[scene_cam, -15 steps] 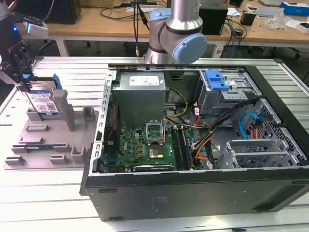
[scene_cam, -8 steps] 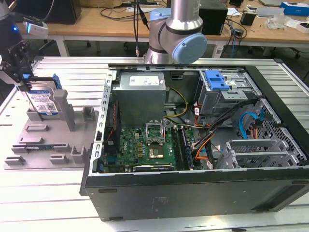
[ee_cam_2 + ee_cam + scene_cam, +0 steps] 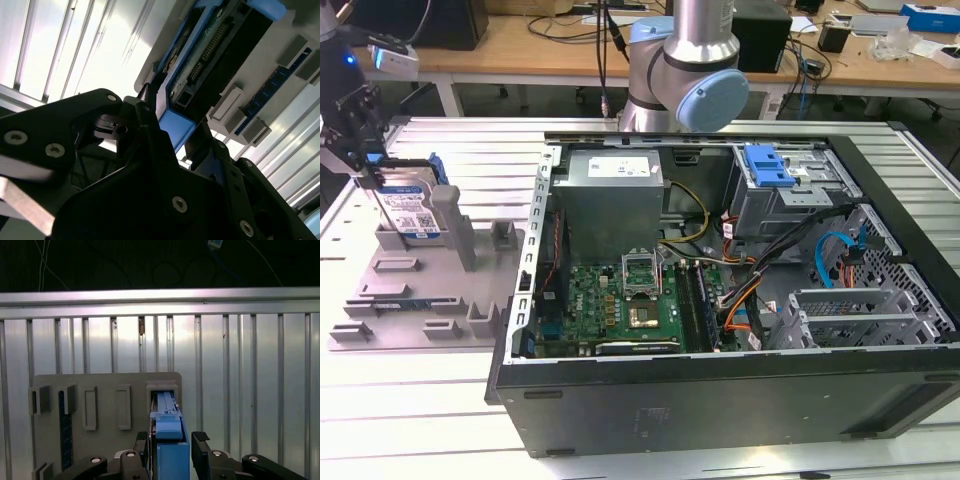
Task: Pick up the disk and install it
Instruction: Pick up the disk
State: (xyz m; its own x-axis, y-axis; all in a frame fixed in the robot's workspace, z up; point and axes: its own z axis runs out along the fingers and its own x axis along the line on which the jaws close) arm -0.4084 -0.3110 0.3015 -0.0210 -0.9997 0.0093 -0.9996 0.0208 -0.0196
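Observation:
The disk (image 3: 408, 212) stands on edge in a slot of the grey holder (image 3: 430, 300) at the exterior view's left, its white-and-blue label facing out and its blue carrier frame around it. My gripper (image 3: 365, 172) has come down over the disk's top edge. In the first wrist view the blue carrier (image 3: 167, 437) runs between my two black fingers (image 3: 201, 441), with a thin dark gap beside one of them. The second wrist view shows the disk's dark underside (image 3: 210, 55) with its connector, and the gripper (image 3: 175, 134) straddling the blue frame. The disk is still seated in its slot.
The open computer case (image 3: 720, 395) lies at the exterior view's right, with its motherboard, cables and a grey drive cage topped by a blue latch (image 3: 767, 165). The arm's base (image 3: 680, 70) stands behind it. A memory stick (image 3: 62, 430) sits in another holder slot. Ribbed metal tabletop (image 3: 240, 380) surrounds everything.

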